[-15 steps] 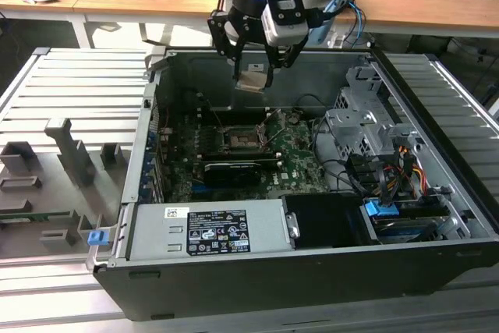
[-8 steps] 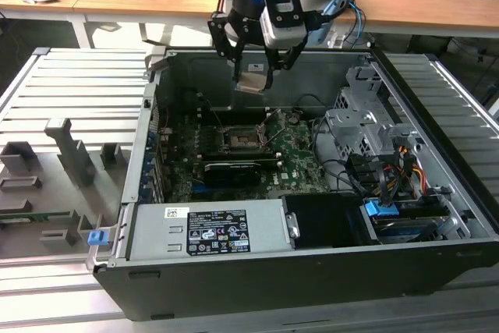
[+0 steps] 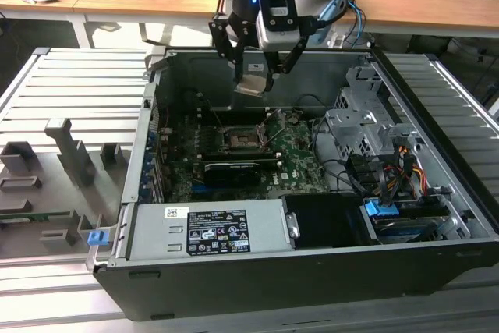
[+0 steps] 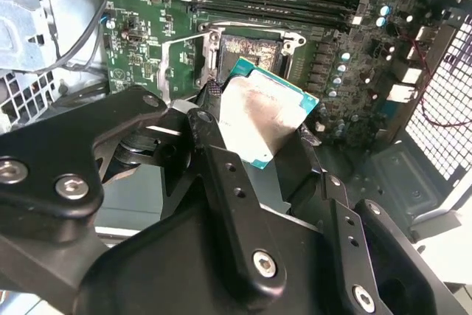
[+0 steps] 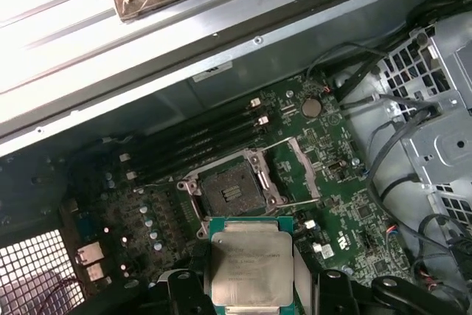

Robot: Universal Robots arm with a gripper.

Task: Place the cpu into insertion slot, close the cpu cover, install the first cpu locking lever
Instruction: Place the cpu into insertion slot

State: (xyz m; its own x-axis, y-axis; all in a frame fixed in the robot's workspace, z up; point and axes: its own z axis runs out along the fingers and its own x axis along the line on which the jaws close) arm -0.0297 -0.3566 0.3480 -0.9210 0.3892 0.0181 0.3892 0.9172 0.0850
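Cpu [image 5: 247, 267] in claw [image 3: 253, 76], above insertion slot [image 5: 230, 193]

Silvery, perhaps tan-tinged cpu [image 5: 247, 267], teal edge, black insertion slot [image 5: 230, 195] rimmed silver, green circuit board [image 5: 332, 145]

cpu [image 3: 251, 83] in gripper [image 3: 255, 74], above insertion slot [image 3: 239, 139], slot on circuit board [image 3: 298, 163] inside case [image 3: 312, 290]

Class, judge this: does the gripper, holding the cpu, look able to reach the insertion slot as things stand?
Probably yes: the gripper holds the cpu above the board, and the insertion slot lies uncovered with nothing over it.
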